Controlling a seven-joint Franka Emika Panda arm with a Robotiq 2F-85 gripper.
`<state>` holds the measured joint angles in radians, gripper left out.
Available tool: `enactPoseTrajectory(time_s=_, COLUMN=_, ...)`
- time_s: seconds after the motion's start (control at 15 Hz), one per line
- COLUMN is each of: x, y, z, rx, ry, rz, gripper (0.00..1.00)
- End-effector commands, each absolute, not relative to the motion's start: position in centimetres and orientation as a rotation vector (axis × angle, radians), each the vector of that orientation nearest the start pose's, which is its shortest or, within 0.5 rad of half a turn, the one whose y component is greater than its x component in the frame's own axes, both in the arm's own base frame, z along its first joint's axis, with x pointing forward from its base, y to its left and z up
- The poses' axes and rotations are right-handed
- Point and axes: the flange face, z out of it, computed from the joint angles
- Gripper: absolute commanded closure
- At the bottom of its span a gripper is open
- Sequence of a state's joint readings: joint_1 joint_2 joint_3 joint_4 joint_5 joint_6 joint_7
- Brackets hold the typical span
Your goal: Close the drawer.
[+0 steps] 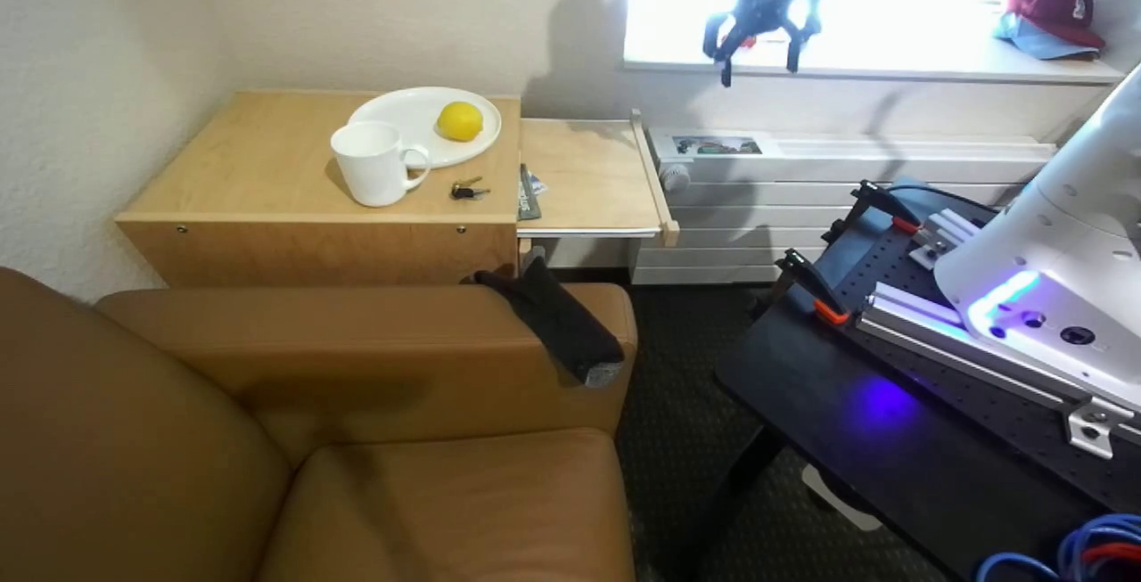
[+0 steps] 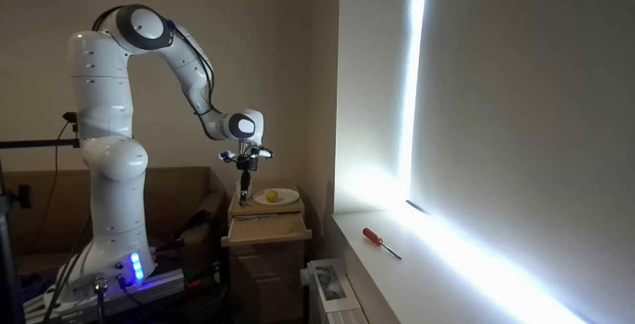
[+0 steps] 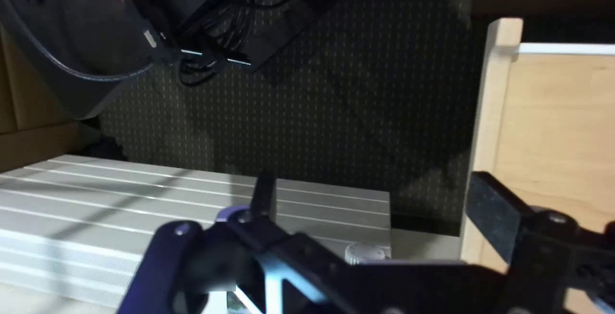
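Drawer (image 1: pixel 588 181): light tan wood; extended out of the cabinet (image 1: pixel 267 154), front end near the radiator (image 1: pixel 784 194).
Claw (image 1: pixel 759 72): fingers spread wide, pointing down, higher than the drawer.
Plate (image 1: pixel 392 107): white, on the cabinet; bears one lemon (image 1: pixel 460 121).
Mug (image 1: pixel 367 168): white, upright, on the cabinet.
Keys (image 1: pixel 463 192): on the cabinet, near the mug.
Screwdriver (image 2: pixel 372 236): red handle, on the windowsill (image 2: pixel 421 279).

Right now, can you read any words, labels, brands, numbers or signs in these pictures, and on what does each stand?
No text can be read.
Dark flat item in the open drawer: pale marks, perhaps lettering, too small and blurred.
Maroon cap: pale emblem, too small to make out.
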<state>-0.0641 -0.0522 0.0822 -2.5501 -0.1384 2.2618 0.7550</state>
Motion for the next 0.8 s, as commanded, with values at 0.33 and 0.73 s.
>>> enactPoseTrajectory(time_s=0.33, x=43.9, y=-4.3, z=17.7, rx=-3.036, ry=1.31, rz=0.445, gripper=0.0)
enactPoseTrajectory(time_s=0.73, x=44.9, y=-4.1, z=14.4, rx=-3.109, ry=1.37, rz=0.428, gripper=0.0)
